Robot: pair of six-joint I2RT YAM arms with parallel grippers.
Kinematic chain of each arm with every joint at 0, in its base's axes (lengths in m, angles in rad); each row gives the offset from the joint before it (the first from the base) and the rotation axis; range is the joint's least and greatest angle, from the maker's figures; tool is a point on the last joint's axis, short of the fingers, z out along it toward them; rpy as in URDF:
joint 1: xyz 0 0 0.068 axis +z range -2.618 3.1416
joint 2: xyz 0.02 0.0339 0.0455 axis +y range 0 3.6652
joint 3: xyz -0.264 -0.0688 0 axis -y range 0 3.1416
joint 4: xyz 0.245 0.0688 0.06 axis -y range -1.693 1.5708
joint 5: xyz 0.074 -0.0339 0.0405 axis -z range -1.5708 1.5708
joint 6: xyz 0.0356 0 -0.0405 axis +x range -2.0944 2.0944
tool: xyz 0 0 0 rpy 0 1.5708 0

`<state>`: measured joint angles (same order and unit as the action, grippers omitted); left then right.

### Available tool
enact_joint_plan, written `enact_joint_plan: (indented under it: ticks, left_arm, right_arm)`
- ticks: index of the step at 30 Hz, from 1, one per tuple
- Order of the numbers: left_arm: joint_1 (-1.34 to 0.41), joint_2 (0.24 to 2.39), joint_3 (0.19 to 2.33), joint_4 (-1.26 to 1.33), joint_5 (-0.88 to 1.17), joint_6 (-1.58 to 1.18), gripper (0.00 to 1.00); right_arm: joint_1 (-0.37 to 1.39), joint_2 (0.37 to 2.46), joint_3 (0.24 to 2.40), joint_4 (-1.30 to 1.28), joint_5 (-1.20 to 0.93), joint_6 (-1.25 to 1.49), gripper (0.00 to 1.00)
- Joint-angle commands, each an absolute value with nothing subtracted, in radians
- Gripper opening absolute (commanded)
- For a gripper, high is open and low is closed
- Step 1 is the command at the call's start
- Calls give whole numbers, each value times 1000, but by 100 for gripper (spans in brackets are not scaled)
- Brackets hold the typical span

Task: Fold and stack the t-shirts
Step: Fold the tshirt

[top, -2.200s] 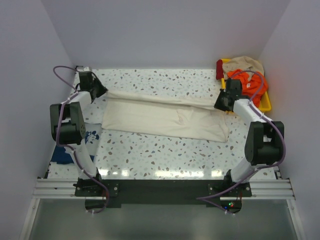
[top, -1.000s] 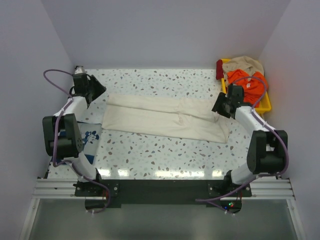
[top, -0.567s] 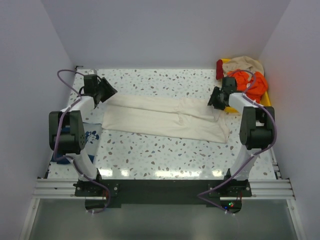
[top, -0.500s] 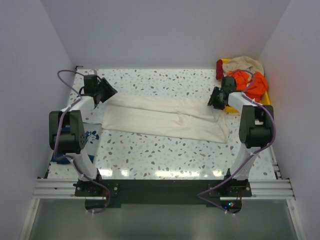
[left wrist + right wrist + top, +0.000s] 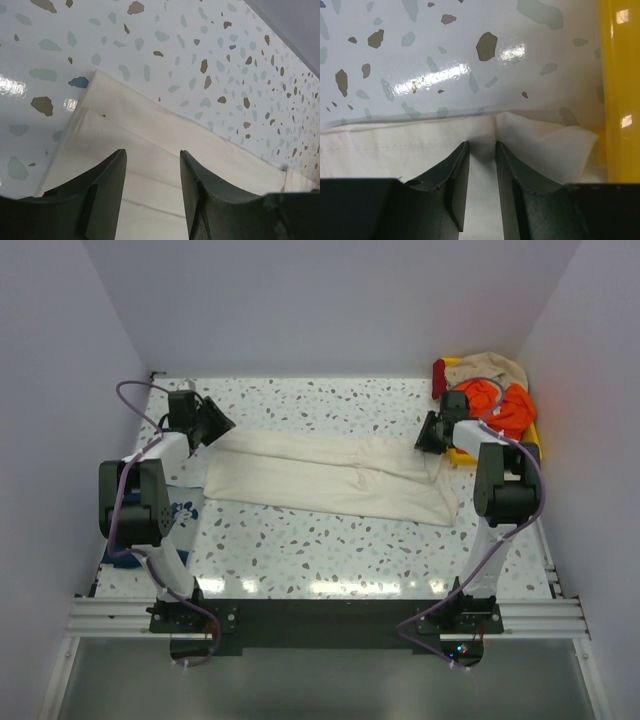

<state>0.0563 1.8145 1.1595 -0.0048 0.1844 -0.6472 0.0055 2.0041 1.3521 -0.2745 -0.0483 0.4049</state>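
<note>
The cream t-shirt [image 5: 330, 475] lies folded into a long band across the middle of the table. My left gripper [image 5: 215, 424] is open, its jaws spread just above the shirt's far left corner [image 5: 165, 130], holding nothing [image 5: 152, 152]. My right gripper [image 5: 428, 438] is at the shirt's far right corner, its jaws close together on a raised fold of the cream cloth [image 5: 395, 150], next to the tray [image 5: 481, 146]. The navy blue t-shirt [image 5: 125, 550] with a white print lies at the table's left edge, partly hidden by the left arm.
A yellow tray [image 5: 531, 452] stands at the back right, holding orange cloth [image 5: 495, 405] and tan cloth [image 5: 490, 368]; its wall [image 5: 620, 90] is just right of my right gripper. White walls close in the table on three sides.
Both grippers let go of the shirt's folded-over edge and drew away. They then moved back to its far corners, and the right jaws have narrowed onto the cloth.
</note>
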Motion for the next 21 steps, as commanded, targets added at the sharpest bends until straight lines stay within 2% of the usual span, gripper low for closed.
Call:
enact_joint_plan:
  ticks: [1, 2, 12, 18, 21]
  left_arm:
    - [57, 1824, 1195, 37, 199, -657, 51]
    - [57, 1825, 1195, 37, 199, -658, 51]
    - [57, 1858, 1186, 41, 186, -681, 51]
    - [57, 1879, 1207, 48, 187, -693, 50]
    - [55, 1897, 1232, 41, 181, -696, 50]
  right_arm:
    - [3, 2010, 1382, -236, -83, 416, 31]
    - [3, 2006, 1379, -233, -90, 420, 27]
    - [5, 1901, 1327, -210, -167, 449, 8]
    - [9, 1813, 1232, -183, -233, 475, 0]
    - [11, 1752, 1175, -184, -251, 479, 0]
